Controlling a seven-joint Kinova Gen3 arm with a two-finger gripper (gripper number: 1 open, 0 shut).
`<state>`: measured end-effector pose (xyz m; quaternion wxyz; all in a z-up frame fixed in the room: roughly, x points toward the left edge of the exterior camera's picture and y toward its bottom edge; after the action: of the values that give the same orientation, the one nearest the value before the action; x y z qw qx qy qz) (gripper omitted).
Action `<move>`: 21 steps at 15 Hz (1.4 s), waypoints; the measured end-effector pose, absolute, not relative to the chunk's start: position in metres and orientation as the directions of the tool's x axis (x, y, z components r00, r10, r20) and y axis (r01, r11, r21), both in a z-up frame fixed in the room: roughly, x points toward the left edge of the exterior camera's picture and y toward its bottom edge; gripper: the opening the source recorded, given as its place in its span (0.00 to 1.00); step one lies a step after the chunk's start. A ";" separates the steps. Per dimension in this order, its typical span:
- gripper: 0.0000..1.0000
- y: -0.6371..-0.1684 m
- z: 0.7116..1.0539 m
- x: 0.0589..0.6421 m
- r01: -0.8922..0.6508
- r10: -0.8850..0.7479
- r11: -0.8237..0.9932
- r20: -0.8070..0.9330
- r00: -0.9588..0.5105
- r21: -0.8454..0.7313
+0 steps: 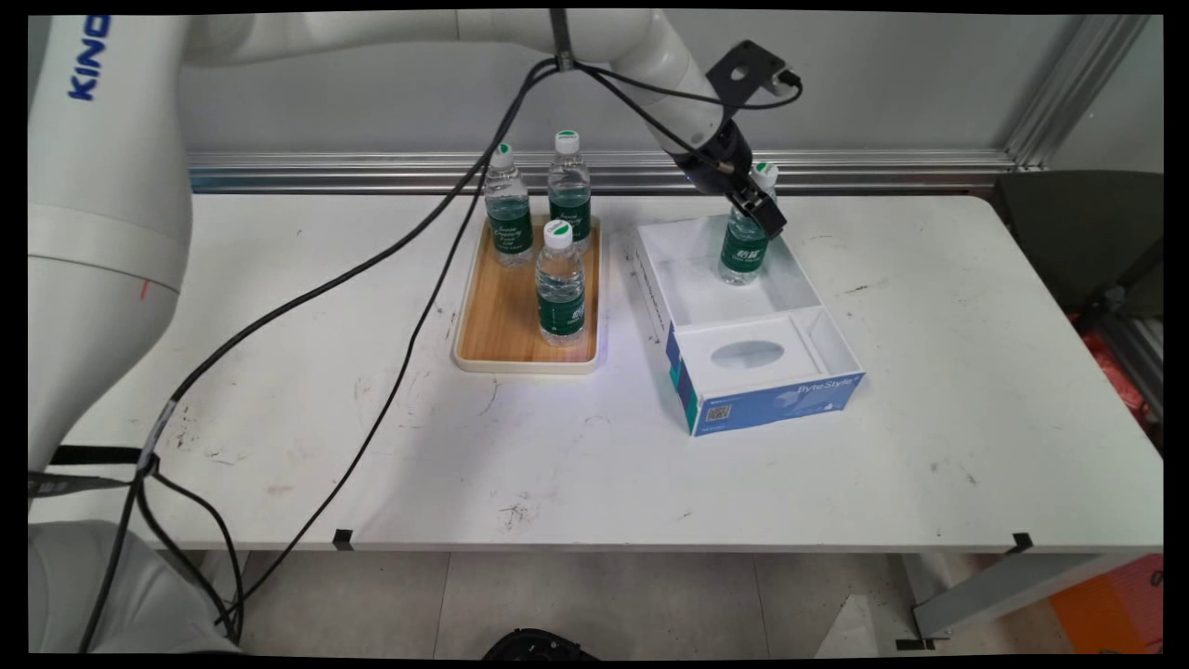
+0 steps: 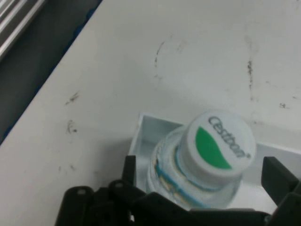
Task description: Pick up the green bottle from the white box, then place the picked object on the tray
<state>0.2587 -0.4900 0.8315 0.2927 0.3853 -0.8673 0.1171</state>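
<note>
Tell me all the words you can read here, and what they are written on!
"C'estbon": on the white and green cap of the bottle in the box.
"Byte Style": on the blue front of the white box.
The green labels on the three bottles in the wooden tray and the code on the box are too small to read.

Main view looks down across the table (image 1: 594, 465) toward the wall; hand view hangs close above the boxed water bottle (image 2: 214, 155), shared by both.

The pincer (image 2: 203, 181) straddles a white-capped bottle (image 2: 207, 160) standing in a white box (image 2: 146, 136), fingers apart.
</note>
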 end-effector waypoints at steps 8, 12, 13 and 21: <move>0.00 -0.501 0.820 0.251 -0.722 -0.571 0.692 0.611 -0.548 -0.001; 0.00 -0.498 0.823 0.254 -0.717 -0.559 0.697 0.617 -0.554 -0.013; 0.00 -0.497 0.825 0.256 -0.718 -0.557 0.696 0.619 -0.554 -0.016; 0.00 -0.474 0.882 0.270 -0.746 -0.546 0.666 0.680 -0.489 -0.001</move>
<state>0.2704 -0.4742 0.8819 0.3332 0.3800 -0.8498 0.1495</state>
